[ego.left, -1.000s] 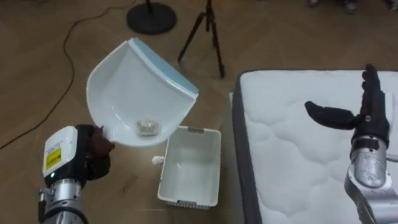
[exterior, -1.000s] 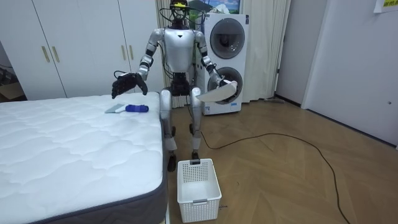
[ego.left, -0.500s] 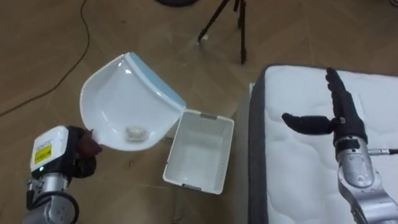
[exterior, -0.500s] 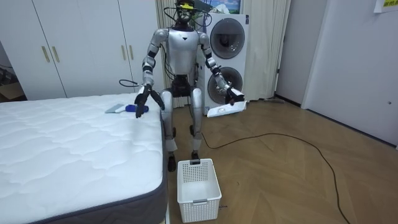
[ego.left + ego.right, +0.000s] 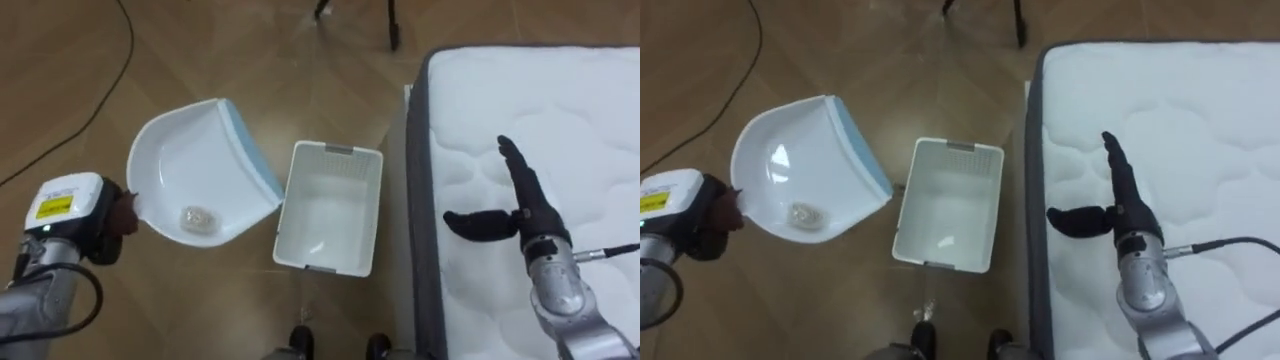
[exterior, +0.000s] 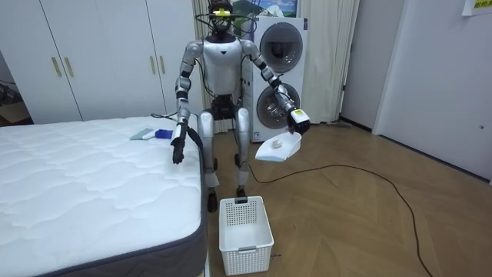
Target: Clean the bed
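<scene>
Bed (image 5: pixel 560 110) sits just to the right of the basket (image 5: pixel 340 150), and the part of its top near the basket looks white and bare. Our left hand (image 5: pixel 118 208) is wrapped round the handle of the dustpan (image 5: pixel 190 175), just left of the basket and up off the floor. A small crumpled scrap (image 5: pixel 197 215) lies in the bottom of the pan. We think this bit is swept up, but the scrap is not in the basket yet, so we need to tip the pan over it. Our right hand (image 5: pixel 525 212) hangs over the bed, right of the basket, fingers straight, holding nothing. A blue brush (image 6: pixel 167 134) lies on the bed, well apart from the basket. The bed is soft and puffy with stitched bumps. The pan is smooth hard white plastic, like a scoop, with a blue edge. The basket is a white box with little holes in its walls.
</scene>
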Available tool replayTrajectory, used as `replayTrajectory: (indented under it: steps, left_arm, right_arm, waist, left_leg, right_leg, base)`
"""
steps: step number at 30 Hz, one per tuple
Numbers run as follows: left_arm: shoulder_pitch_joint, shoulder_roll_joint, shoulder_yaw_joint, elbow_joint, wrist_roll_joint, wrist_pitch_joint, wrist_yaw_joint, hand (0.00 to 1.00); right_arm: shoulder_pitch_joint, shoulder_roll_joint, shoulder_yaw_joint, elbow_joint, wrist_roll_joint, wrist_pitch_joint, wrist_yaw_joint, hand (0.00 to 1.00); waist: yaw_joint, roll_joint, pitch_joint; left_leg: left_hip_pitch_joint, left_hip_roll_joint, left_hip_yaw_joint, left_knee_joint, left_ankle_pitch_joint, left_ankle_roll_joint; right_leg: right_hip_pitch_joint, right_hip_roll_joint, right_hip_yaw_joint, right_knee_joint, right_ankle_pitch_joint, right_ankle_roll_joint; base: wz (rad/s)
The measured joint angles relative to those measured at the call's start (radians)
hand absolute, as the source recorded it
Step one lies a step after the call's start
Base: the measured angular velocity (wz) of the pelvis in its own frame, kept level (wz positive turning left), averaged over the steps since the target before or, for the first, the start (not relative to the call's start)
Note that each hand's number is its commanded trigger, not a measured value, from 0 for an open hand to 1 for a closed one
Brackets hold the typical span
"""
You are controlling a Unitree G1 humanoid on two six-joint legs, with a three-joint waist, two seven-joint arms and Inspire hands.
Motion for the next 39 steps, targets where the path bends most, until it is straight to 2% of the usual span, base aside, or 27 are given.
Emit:
replayTrajectory:
  steps: [2,4,9,10,11,15,18,19,23,27,30,32,35,38,39]
  left_arm:
    - [-0.002,0.008,0.000,-0.006,0.034,0.005,-0.008,1.00]
    - [-0.010,0.021,-0.016,-0.006,0.054,0.013,-0.022,1.00]
    - [-0.025,0.022,-0.039,-0.010,0.093,0.047,-0.074,1.00]
    - [-0.025,0.022,-0.041,-0.012,0.096,0.049,-0.083,1.00]
    - [-0.028,0.024,-0.041,-0.014,0.099,0.053,-0.100,1.00]
    - [-0.054,0.026,-0.045,-0.015,0.162,0.076,-0.145,1.00]
    - [-0.071,0.043,-0.077,-0.016,0.166,0.090,-0.161,1.00]
    - [-0.071,0.046,-0.079,-0.016,0.170,0.095,-0.168,1.00]
    - [-0.084,0.048,-0.103,-0.015,0.162,0.112,-0.190,1.00]
    - [-0.111,0.050,-0.131,0.010,0.067,0.113,-0.190,1.00]
    - [-0.117,0.054,-0.131,0.034,0.045,0.113,-0.191,1.00]
    - [-0.129,0.056,-0.130,0.056,0.022,0.113,-0.190,1.00]
    - [-0.168,0.057,-0.130,0.097,0.019,0.113,-0.190,1.00]
    - [-0.213,0.058,-0.130,0.128,0.007,0.113,-0.186,1.00]
    - [-0.227,0.059,-0.130,0.133,0.005,0.114,-0.181,1.00]
  right_arm:
    - [0.000,-0.001,0.001,0.012,-0.027,0.002,0.000,0.00]
    - [0.000,-0.007,0.018,0.016,-0.030,0.008,0.000,0.00]
    - [0.005,-0.007,0.019,0.018,-0.054,0.019,0.004,0.00]
    - [0.006,-0.007,0.019,0.018,-0.055,0.021,0.004,0.00]
    - [0.007,-0.006,0.021,0.017,-0.054,0.021,0.004,0.00]
    - [-0.001,-0.002,0.021,0.006,-0.053,0.022,0.002,0.00]
    - [0.000,0.001,0.022,-0.016,-0.053,0.024,0.001,0.00]
    - [0.001,0.000,0.025,-0.031,-0.053,0.029,0.001,0.00]
    - [0.001,-0.007,0.034,-0.040,-0.051,0.028,-0.011,0.00]
    - [-0.008,-0.004,0.049,-0.040,-0.062,0.024,-0.045,0.00]
    - [-0.005,-0.006,0.055,-0.040,-0.062,0.007,-0.046,0.00]
    - [0.000,-0.006,0.055,-0.037,-0.062,-0.005,-0.045,0.00]
    - [0.003,-0.007,0.054,-0.028,-0.064,-0.019,-0.042,0.00]
    - [0.002,-0.019,0.053,-0.028,-0.064,-0.035,-0.041,0.00]
    - [0.003,-0.021,0.053,-0.030,-0.067,-0.039,-0.040,0.00]
  waist:
    - [-0.006,0.012,-0.0013]
    - [-0.011,0.034,0.0003]
    - [-0.024,0.064,-0.0002]
    - [-0.027,0.068,-0.0004]
    - [-0.030,0.070,0.0001]
    - [-0.044,0.075,0.0014]
    - [-0.054,0.076,0.0006]
    - [-0.060,0.082,0.0031]
    - [-0.061,0.107,0.0026]
    - [-0.065,0.142,0.0024]
    - [-0.069,0.159,0.0034]
    - [-0.072,0.161,0.0037]
    - [-0.082,0.169,0.0069]
    - [-0.091,0.187,0.0162]
    - [-0.092,0.190,0.0167]
  left_leg:
    - [-0.015,-0.001,0.022,0.003,0.003,0.005]
    - [-0.035,-0.001,0.030,0.008,0.004,0.007]
    - [-0.038,-0.016,0.046,-0.015,0.011,0.015]
    - [-0.039,-0.015,0.050,-0.015,0.011,0.015]
    - [-0.042,-0.009,0.076,-0.018,0.014,0.019]
    - [-0.061,-0.010,0.102,-0.002,0.014,0.023]
    - [-0.074,-0.008,0.130,0.007,0.014,0.027]
    - [-0.077,-0.007,0.138,0.013,0.012,0.029]
    - [-0.076,0.005,0.177,0.016,0.008,0.035]
    - [-0.062,0.007,0.196,0.014,0.007,0.036]
    - [-0.044,0.008,0.215,0.008,0.007,0.036]
    - [-0.036,0.007,0.231,0.007,0.007,0.036]
    - [-0.024,0.008,0.238,0.007,0.007,0.036]
    - [-0.022,0.007,0.240,0.005,0.007,0.036]
    - [-0.020,0.006,0.244,0.000,0.007,0.036]
  right_leg:
    - [-0.027,-0.008,0.007,0.021,-0.007,0.003]
    - [-0.047,-0.015,0.004,0.032,-0.009,0.002]
    - [-0.071,-0.038,0.005,0.062,-0.027,0.006]
    - [-0.072,-0.039,0.006,0.063,-0.028,0.007]
    - [-0.077,-0.042,0.007,0.068,-0.031,0.007]
    - [-0.105,-0.057,0.007,0.101,-0.045,0.007]
    - [-0.130,-0.067,0.012,0.132,-0.055,0.006]
    - [-0.134,-0.069,0.014,0.140,-0.060,0.006]
    - [-0.148,-0.069,0.034,0.159,-0.061,0.005]
    - [-0.148,-0.072,0.054,0.169,-0.065,0.003]
    - [-0.144,-0.074,0.065,0.176,-0.071,0.003]
    - [-0.147,-0.074,0.078,0.188,-0.077,0.004]
    - [-0.141,-0.072,0.087,0.189,-0.078,0.003]
    - [-0.141,-0.072,0.090,0.189,-0.078,0.004]
    - [-0.143,-0.071,0.100,0.191,-0.079,0.005]
  base:
    - [0.03]
    - [0.00]
    - [0.03]
    - [0.05]
    - [0.06]
    - [0.05]
    - [0.00]
    - [0.00]
    - [-0.13]
    - [-0.10]
    - [-0.18]
    - [-0.08]
    - [-0.04]
    - [-0.02]
    - [-0.08]
